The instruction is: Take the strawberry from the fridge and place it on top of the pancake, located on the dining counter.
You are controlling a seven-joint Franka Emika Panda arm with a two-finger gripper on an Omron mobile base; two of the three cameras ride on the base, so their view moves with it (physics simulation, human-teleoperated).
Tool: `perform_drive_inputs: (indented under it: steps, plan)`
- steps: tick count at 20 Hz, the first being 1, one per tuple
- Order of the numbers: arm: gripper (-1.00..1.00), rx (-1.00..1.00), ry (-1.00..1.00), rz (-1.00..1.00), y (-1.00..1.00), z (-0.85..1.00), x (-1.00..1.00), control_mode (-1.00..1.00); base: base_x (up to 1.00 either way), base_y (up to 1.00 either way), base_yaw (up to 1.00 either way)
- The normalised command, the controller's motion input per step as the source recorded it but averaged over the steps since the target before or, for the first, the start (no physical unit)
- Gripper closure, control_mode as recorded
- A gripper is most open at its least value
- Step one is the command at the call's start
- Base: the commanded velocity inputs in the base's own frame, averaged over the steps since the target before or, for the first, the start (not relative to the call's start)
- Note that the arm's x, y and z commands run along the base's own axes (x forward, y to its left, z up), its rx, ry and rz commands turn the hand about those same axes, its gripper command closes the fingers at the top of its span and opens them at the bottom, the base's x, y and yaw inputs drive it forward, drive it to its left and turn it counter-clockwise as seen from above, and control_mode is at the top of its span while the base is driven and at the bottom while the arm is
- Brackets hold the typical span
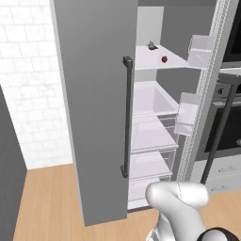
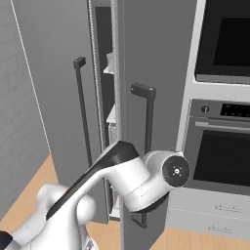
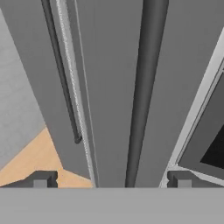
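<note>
Strawberry [image 1: 164,59] sits near front edge of upper fridge [image 1: 94,94] shelf [image 1: 155,61], well apart from gripper [image 3: 111,179]. Its fingers spread wide, holding nothing, facing door handle [image 3: 142,96]. Wood floor [image 1: 47,202].

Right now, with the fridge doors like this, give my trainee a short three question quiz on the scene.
1. True or false: the strawberry sits on an upper shelf inside the fridge.
2. What stands to the right of the fridge? A) a sink B) a black-glass oven C) a window
3. Fill in: in the hand view, a long dark door ____ runs up between the two fingers.

Key: 1 true; 2 B; 3 handle.
</note>
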Motion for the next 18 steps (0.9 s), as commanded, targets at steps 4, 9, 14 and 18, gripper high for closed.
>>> perform_drive_inputs:
  steps: [4, 9, 14, 18]
  plan:
    - [-1.0, -0.29, 0.14, -0.12, 0.92, 0.39, -0.54, -1.0, 0.0, 0.0, 0.0]
    - [-1.0, -0.49, 0.3, -0.18, 1.0, 0.06, -0.05, -1.0, 0.0, 0.0, 0.0]
    - [-1.0, -0.46, 0.26, -0.26, 1.0, 0.0, 0.14, -1.0, 0.0, 0.0, 0.0]
    - [-1.0, -0.5, 0.22, -0.27, 0.96, 0.0, 0.44, -1.0, 0.0, 0.0, 0.0]
